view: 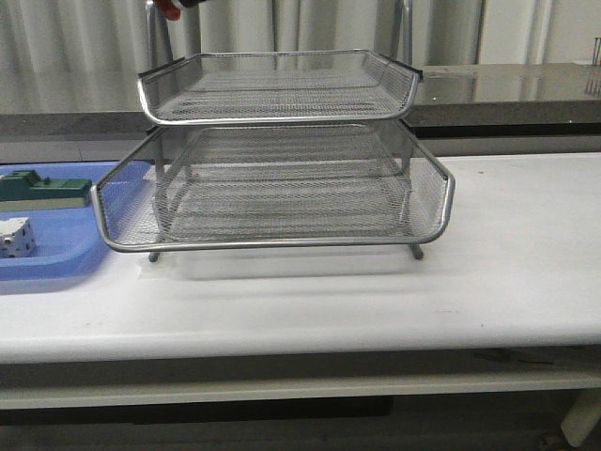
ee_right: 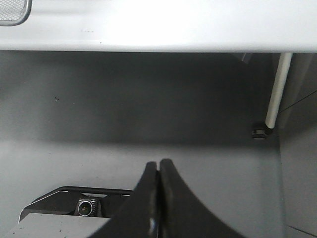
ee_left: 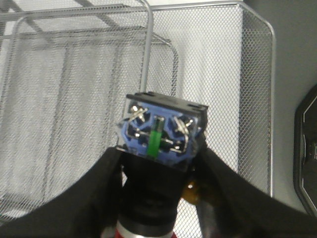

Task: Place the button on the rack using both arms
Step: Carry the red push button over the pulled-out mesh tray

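Left wrist view: left gripper (ee_left: 161,173) clamped on button (ee_left: 161,131), blue rear block facing camera, red cap low, wire mesh of rack (ee_left: 213,74) beneath. Front view: rack (view: 282,160) on white table (view: 507,272); button's red cap (view: 171,7) at top edge, above rack's upper tray. Blue tray (view: 56,254) to left. Right gripper (ee_right: 158,191) closed, empty, off table.

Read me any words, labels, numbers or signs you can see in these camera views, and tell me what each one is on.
No readable text in any view.
The button: its blue rear block shows metal terminals and a green strip, no legible marking.
The rack: bare wire mesh, no label.
The green block and the white cube-like part on the blue tray: too small to tell whether they carry print.
Right wrist view: nothing written.
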Controlling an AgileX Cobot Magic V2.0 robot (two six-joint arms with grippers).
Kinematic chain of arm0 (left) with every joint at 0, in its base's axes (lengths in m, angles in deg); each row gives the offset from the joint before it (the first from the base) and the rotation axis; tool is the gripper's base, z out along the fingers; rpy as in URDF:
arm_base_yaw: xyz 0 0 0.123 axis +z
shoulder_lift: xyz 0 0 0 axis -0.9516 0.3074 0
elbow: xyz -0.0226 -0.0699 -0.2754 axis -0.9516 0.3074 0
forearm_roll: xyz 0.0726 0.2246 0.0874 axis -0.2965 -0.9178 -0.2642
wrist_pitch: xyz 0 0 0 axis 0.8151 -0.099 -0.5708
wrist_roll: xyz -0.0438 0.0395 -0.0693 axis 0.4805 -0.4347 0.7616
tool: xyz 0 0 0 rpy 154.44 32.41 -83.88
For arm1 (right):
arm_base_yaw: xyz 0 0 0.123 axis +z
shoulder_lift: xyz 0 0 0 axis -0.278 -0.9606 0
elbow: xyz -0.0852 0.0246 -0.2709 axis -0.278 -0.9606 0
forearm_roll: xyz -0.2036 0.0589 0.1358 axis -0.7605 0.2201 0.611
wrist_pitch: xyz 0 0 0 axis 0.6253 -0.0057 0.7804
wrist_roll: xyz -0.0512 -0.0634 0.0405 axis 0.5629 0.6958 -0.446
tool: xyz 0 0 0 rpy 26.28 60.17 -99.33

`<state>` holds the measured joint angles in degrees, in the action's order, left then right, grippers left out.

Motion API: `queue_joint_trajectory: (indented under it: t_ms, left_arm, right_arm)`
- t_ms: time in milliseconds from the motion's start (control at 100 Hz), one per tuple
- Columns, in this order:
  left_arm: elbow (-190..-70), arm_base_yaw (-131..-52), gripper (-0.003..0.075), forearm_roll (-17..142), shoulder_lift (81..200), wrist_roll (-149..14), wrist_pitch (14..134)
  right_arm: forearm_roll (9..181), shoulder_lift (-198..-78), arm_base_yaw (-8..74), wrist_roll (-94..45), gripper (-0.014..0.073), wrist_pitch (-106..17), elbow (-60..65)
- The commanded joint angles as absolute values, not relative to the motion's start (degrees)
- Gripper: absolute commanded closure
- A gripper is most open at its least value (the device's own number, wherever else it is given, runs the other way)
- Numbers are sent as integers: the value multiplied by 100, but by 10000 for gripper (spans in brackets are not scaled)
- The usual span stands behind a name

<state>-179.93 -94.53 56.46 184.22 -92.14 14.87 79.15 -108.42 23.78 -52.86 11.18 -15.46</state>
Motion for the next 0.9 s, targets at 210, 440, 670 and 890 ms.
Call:
queue_joint_trajectory:
  t_ms: [210, 440, 670, 890]
  left_arm:
    - [-18140, -9879, 628, 5861, 18699, -9144, 1408]
    - [-18140, -10068, 628, 5822, 19076, -9144, 1408]
    - [-18140, -10068, 628, 5739, 19344, -9144, 1408]
    - [-18140, -10068, 625, 5679, 19504, -9144, 1408]
  right_arm:
    - [7889, -10863, 2392, -5257, 664, 866, -1359]
    - [7889, -10863, 2392, -5257, 664, 866, -1359]
    - [7889, -10863, 2392, -5257, 664, 866, -1359]
    - [7889, -10863, 2392, -5257, 664, 866, -1359]
